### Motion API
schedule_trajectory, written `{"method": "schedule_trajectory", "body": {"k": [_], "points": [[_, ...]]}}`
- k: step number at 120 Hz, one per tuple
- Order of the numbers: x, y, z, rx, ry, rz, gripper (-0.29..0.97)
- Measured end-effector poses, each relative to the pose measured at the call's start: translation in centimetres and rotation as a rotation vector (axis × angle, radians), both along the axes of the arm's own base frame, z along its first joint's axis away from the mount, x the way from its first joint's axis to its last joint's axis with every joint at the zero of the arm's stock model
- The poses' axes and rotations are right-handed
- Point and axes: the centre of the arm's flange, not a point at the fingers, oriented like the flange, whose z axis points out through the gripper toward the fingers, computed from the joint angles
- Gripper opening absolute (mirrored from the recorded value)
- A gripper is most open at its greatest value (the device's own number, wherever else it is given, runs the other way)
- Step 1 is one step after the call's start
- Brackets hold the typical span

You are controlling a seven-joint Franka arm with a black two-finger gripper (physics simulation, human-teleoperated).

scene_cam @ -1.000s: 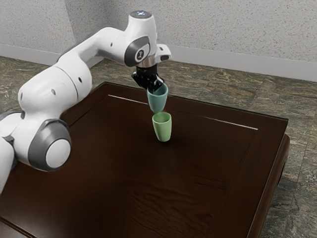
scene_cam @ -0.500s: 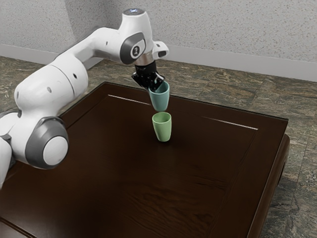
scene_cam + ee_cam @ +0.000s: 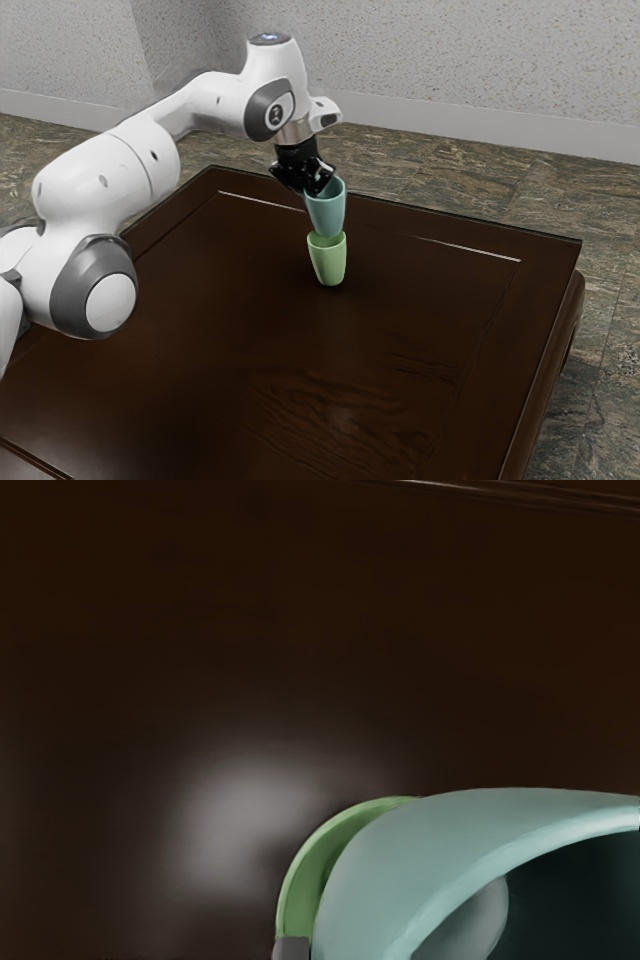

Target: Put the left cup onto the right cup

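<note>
A teal cup (image 3: 327, 213) hangs tilted with its base sunk into the mouth of a light green cup (image 3: 328, 260), which stands upright on the dark wooden table (image 3: 400, 340). My gripper (image 3: 312, 182) is shut on the teal cup's rim, one finger inside and one outside. In the wrist view the teal cup (image 3: 480, 870) looms close under my hand, with the green cup's rim (image 3: 320, 865) showing just behind it.
The table has a raised lip (image 3: 540, 300) around its edge. A stone-patterned floor (image 3: 600, 200) and a pale wall lie beyond. My white arm (image 3: 130, 170) comes in from the exterior view's left.
My hand has come down with the teal cup; its base, earlier hanging above the green cup, now sits in the green cup's mouth.
</note>
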Motion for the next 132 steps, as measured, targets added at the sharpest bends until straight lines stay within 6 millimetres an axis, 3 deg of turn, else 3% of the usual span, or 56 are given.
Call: {"method": "schedule_trajectory", "body": {"k": [55,83,109,119,132], "points": [[0.0,-0.2,-2.5,-0.012,0.020,0.022,-0.11],[-0.1,-0.2,-3.4,-0.038,0.036,0.033,0.37],[-0.2,-0.3,-3.2,-0.044,0.034,0.033,0.57],[-0.6,0.0,-1.5,-0.040,0.020,0.035,0.60],[-1.9,0.2,3.2,-0.035,-0.015,0.034,0.63]]}}
